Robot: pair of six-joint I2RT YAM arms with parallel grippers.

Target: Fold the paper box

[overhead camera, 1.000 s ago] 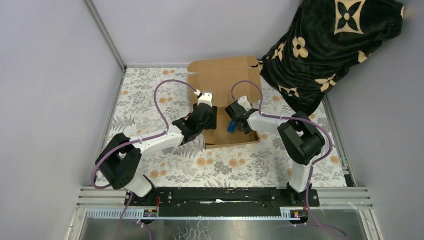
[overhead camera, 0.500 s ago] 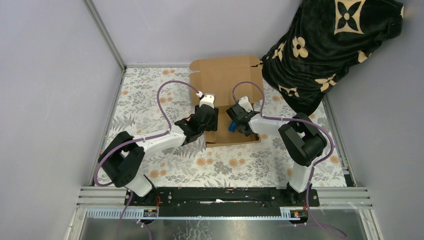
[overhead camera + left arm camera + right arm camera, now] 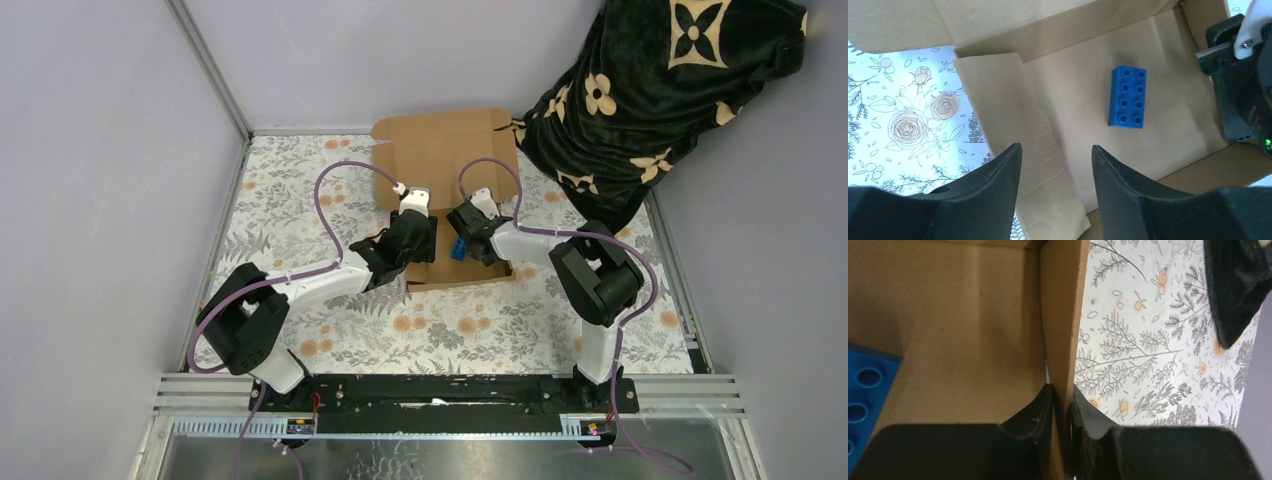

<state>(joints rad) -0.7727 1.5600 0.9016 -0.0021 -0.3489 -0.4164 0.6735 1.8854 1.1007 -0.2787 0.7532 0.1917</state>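
The paper box is brown cardboard, half formed, lying mid-table with its lid panel raised at the back. A blue brick rests on its floor. My left gripper hangs open over the box's left side. In the left wrist view its gripper has a loose side flap below the gap and touches nothing, with the brick to the right. My right gripper is astride the box's right wall. In the right wrist view that gripper is shut on an upright side wall next to the brick.
A dark blanket with tan flower marks is heaped at the back right, close to the box's corner. The floral tablecloth lies bare to the left and in front. Grey walls close in the table's sides and back.
The right gripper has shifted slightly left with the wall in its grip, and the box, lid and brick have slid a little left with it. The left gripper has barely moved.
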